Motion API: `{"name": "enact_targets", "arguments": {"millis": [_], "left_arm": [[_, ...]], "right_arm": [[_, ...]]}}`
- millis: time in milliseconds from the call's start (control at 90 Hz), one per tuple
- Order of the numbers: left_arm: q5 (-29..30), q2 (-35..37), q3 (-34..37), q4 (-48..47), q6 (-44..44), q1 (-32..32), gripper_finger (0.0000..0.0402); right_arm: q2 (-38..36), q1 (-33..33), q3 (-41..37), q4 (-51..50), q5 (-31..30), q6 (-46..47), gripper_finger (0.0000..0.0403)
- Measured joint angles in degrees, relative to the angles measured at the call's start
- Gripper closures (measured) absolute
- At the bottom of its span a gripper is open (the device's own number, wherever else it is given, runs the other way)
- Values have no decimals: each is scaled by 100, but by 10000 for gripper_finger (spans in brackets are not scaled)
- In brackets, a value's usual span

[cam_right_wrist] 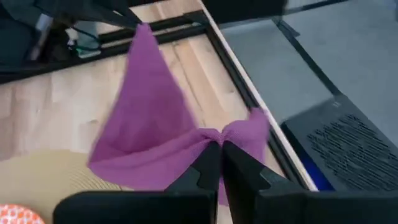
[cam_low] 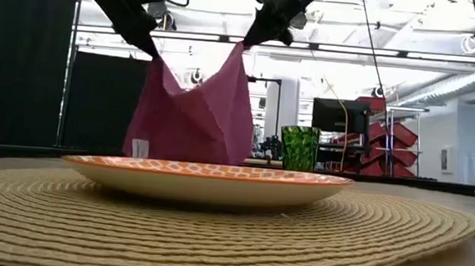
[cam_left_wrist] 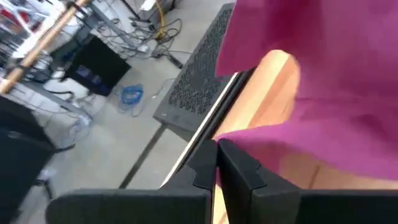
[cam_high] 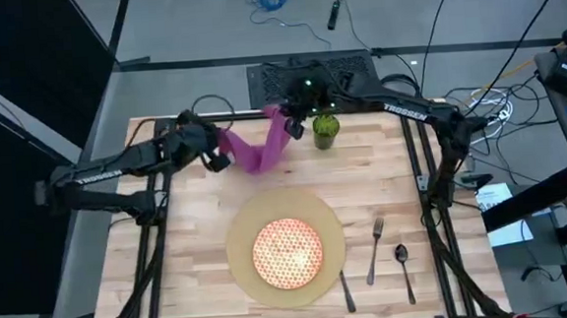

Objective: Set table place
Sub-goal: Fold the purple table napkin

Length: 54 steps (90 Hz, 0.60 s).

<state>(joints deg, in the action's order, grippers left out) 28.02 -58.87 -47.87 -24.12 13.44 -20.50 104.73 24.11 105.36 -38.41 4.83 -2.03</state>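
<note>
A magenta cloth napkin [cam_high: 258, 149] hangs between my two grippers over the far part of the table [cam_high: 183, 283]. My left gripper [cam_high: 220, 153] is shut on its left upper end and my right gripper [cam_high: 283, 118] is shut on its right upper end. In the low view the napkin [cam_low: 193, 113] sags between both holds, and the plate hides its lower edge. The round tan mat [cam_high: 247, 280] lies at the near middle with the red-and-cream plate [cam_high: 288, 252] resting flat on it. My left gripper pinches an upper corner of the napkin [cam_low: 155, 58] between its two shut fingers, slanting down from the table's left. The cloth [cam_left_wrist: 292, 143] spreads away from the fingertips and hangs below them. My right gripper pinches a gathered bunch of the napkin's upper edge [cam_right_wrist: 214, 134] between its shut fingers, slanting down from the far right. The cloth hangs below the fingertips [cam_low: 244, 43], and a short flap [cam_right_wrist: 249, 130] falls past them.
A green glass [cam_high: 325, 130] stands upright just right of the napkin at the far edge. A knife [cam_high: 346, 289], a fork [cam_high: 375, 250] and a spoon [cam_high: 403, 266] lie right of the mat. The left near part of the table shows bare wood.
</note>
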Motion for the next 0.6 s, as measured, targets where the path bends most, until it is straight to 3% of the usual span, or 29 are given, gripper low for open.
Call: {"name": "enact_targets", "arguments": {"millis": [167,356,600], "left_arm": [[-470,-350,666,584,-337,-42,402],[-567,-463,1586,839,-906,280,402],[-551,-389,1944,771,-1507,967,402]], "right_arm": [[150,-5,-2,-113,21,-56,403],[73,27,-7,-394,2,-82,403],[-200,118,-4,-590,-47,-38,403]]}}
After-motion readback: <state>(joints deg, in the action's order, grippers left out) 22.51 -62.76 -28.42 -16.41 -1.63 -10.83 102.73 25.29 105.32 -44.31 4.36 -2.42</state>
